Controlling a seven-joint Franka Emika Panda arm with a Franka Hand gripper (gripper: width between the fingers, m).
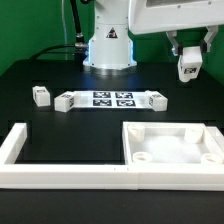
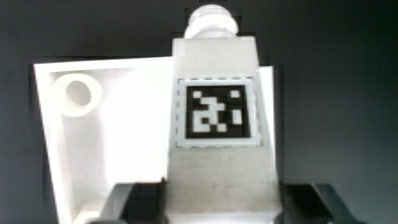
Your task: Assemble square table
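White plastic square table top (image 1: 170, 150) with raised rim, one count, lies flat on black surface (image 1: 40, 60) at the exterior view's lower right, against long white bar frame (image 1: 60, 178).
Tool (image 1: 188, 58) clamped on one small white tagged leg block (image 1: 188, 70), held up behind the top, not touching it. Wrist view: round corner socket (image 2: 77, 93) of the top behind the held leg. One loose leg block (image 1: 40, 95) near marker board (image 1: 110, 99). One white block (image 1: 65, 101) at each board end, too small to identify.
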